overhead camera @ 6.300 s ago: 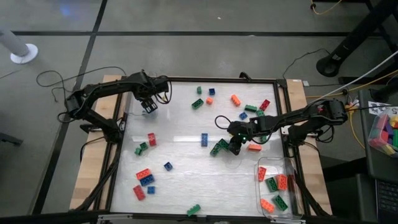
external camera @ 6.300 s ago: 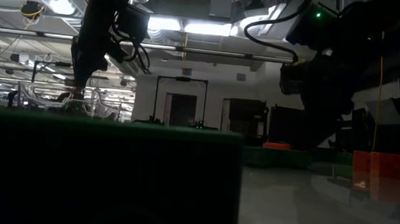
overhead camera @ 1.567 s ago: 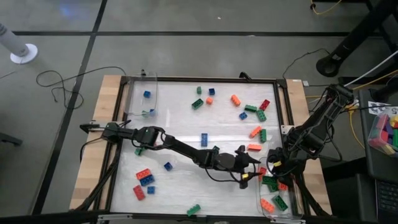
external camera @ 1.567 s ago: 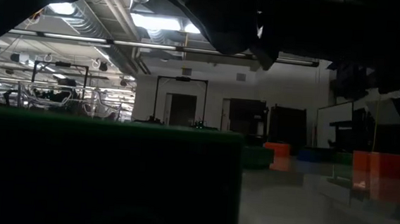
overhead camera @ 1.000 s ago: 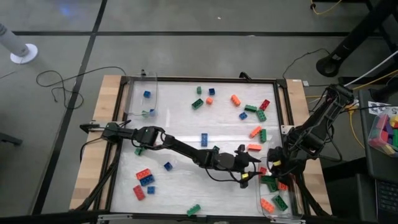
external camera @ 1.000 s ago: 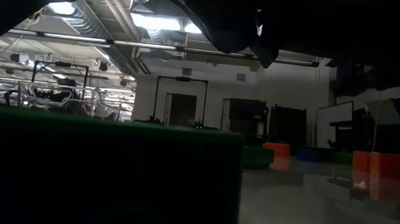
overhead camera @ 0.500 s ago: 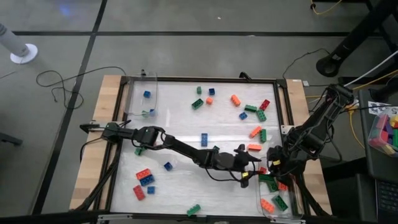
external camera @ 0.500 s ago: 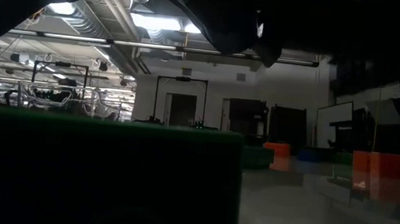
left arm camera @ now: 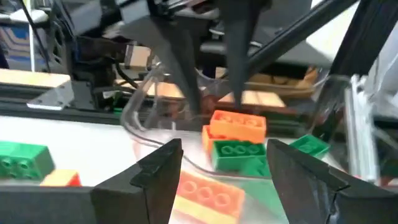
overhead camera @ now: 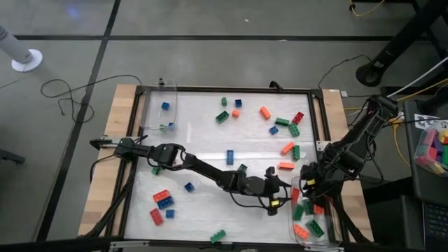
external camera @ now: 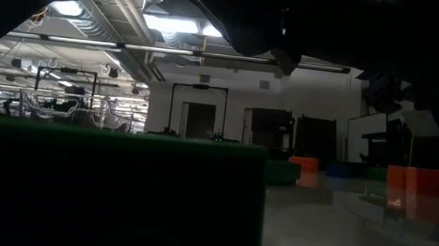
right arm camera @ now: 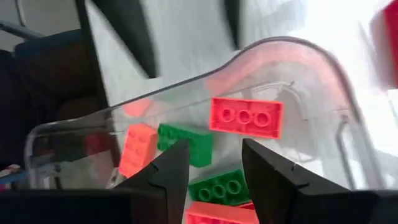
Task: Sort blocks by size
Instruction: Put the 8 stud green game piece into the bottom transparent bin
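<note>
Small studded plastic blocks (overhead camera: 227,157), red, orange, green and blue, lie scattered over the white table (overhead camera: 210,140); several long ones sit in the clear plastic bin (overhead camera: 329,234) at its near right corner. The left gripper (overhead camera: 274,203), fingers apart and empty, reaches beside that bin. The right gripper (overhead camera: 308,183) hangs over it, fingers apart, holding nothing.

Quick headcount: two robot arms, one on the left (overhead camera: 203,168) and one on the right (overhead camera: 358,140). Two clear bins, one at the far left (overhead camera: 175,105) and one at the near right (overhead camera: 308,183). Roughly twenty blocks (overhead camera: 229,157) loose on the tabletop (overhead camera: 210,136). About six more sit in the right bin, and at least one blue in the left bin.
</note>
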`<action>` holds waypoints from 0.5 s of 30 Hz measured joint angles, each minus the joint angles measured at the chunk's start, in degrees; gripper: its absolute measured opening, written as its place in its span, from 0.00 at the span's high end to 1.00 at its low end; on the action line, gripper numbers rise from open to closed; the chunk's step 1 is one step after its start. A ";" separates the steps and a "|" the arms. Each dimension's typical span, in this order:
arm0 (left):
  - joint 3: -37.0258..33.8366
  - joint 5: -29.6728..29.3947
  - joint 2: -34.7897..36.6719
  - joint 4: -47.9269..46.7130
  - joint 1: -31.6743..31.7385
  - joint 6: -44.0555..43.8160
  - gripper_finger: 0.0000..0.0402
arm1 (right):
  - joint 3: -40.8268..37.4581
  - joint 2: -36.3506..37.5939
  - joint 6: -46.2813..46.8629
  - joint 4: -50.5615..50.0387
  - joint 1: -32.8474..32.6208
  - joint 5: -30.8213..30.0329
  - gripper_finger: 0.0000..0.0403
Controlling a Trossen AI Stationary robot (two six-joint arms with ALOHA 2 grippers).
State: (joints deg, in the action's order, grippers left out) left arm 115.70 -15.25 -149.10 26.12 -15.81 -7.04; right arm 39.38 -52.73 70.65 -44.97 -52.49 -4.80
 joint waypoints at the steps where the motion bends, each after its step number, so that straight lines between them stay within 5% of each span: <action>1: 0.00 0.01 0.36 -1.12 0.21 0.92 0.44 | 0.00 0.00 0.01 0.68 0.00 0.26 0.63; 7: 0.02 -0.19 6.50 -20.96 1.71 2.53 0.44 | 0.00 0.02 0.00 4.09 0.00 0.37 0.63; 15: 0.03 -1.23 11.74 -55.07 3.21 -20.05 0.44 | 0.00 0.00 -0.40 4.91 0.00 -1.05 0.63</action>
State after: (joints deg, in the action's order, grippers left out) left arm 115.73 -16.47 -137.36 -28.94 -12.60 -27.09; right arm 39.38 -52.73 70.25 -40.06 -52.49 -5.85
